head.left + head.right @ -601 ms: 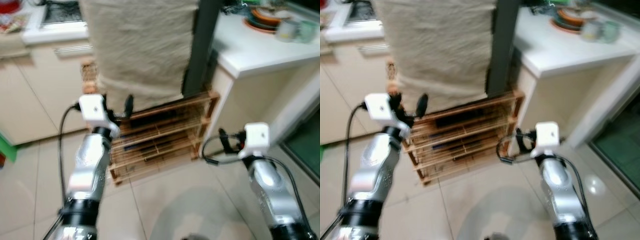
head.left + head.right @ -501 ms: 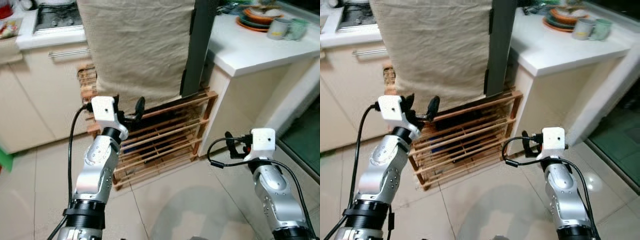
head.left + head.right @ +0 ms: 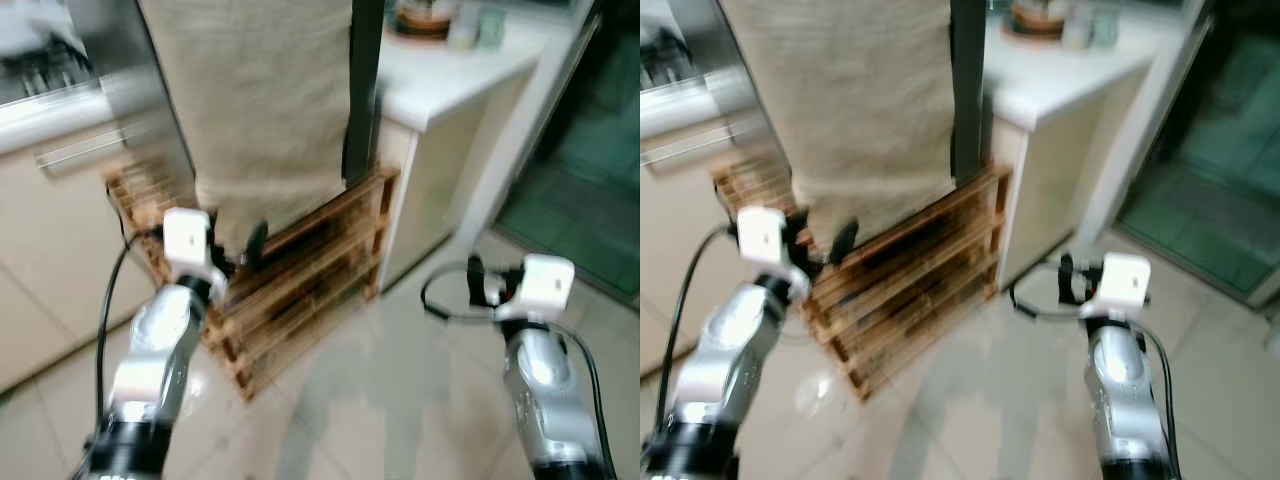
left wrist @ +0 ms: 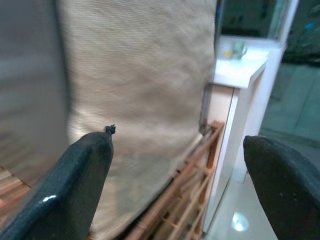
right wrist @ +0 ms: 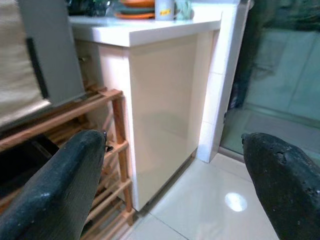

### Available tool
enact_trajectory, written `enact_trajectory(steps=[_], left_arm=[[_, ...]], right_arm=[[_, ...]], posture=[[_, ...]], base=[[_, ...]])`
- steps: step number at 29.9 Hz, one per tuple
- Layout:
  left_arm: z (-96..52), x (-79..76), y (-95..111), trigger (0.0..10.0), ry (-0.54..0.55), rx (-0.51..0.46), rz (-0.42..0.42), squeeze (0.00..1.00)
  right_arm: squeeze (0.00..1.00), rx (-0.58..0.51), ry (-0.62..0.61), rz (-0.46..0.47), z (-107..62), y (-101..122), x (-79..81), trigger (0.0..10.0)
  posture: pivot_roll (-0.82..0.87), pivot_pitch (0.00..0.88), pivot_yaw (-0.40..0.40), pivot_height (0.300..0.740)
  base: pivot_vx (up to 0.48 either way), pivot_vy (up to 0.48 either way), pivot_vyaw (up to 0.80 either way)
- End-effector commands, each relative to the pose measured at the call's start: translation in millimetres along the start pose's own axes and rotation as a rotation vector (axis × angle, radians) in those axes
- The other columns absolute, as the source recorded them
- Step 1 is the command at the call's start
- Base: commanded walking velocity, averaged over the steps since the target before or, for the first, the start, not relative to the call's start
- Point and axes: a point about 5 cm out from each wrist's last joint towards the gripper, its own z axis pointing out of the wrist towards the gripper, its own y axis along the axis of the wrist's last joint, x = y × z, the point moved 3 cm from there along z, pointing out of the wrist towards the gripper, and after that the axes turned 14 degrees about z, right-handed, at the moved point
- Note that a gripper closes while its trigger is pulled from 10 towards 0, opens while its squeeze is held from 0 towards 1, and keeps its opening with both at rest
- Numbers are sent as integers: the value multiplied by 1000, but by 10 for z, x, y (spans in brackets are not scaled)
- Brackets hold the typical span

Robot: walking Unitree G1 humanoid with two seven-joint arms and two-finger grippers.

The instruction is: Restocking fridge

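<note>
Beige, coarsely woven cloth (image 3: pixel 270 100) hanging ahead of the left pincer (image 4: pixel 180 185), beside a dark grey upright panel (image 3: pixel 362 80), over a reddish-brown slatted wooden rack (image 3: pixel 300 290). White surface (image 5: pixel 145 31) on cream cabinet sides ahead of the right pincer (image 5: pixel 175 190), carrying orange and dark plates (image 5: pixel 135 6) and a pale cup (image 5: pixel 164 7). Glossy cream floor tiles (image 3: pixel 400 380) below, black fingers (image 5: pixel 50 185) on both pincers, silver arms with white wrist blocks and black cables.
</note>
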Motion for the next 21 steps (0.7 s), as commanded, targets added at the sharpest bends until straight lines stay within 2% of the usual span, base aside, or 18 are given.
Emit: enact_trajectory(steps=[1, 5, 8, 10, 13, 14, 21], left_arm=[[-23, 56, 1, 10000, 10, 6, 3, 0], [12, 40, 36, 10000, 3, -6, 23, 0], [78, -88, 59, 10000, -35, -4, 48, 0], [98, -203, 77, 10000, -66, -6, 15, 0], [102, -232, 83, 10000, -75, -7, 11, 0], [101, -292, 102, 10000, -88, -13, 6, 0], [143, -368, 153, 10000, -94, -31, -27, 0]], right_arm=[[0, -11, 22, 1, 12, 6, 90, 10000], [0, -21, 33, 6, 41, 13, 137, 10000], [0, -32, 54, 0, 60, 43, 177, 10000], [0, -31, 58, -4, 62, 44, 164, 10000], [0, -31, 58, -5, 68, 43, 167, 10000], [0, -34, 57, -7, 72, 55, 150, 10000], [0, -57, 73, -19, 98, 94, 214, 10000]], posture=[[-38, 0, 59, 740], [-33, 0, 53, 740], [-32, 0, 44, 740], [-37, 0, 45, 740], [-37, 0, 44, 740], [-47, 0, 44, 740], [-42, 0, 59, 740]], base=[[0, 480, -738], [0, 480, -736], [0, 480, -731], [0, 480, -731], [0, 480, -727], [0, 480, -725], [0, 480, -616]])
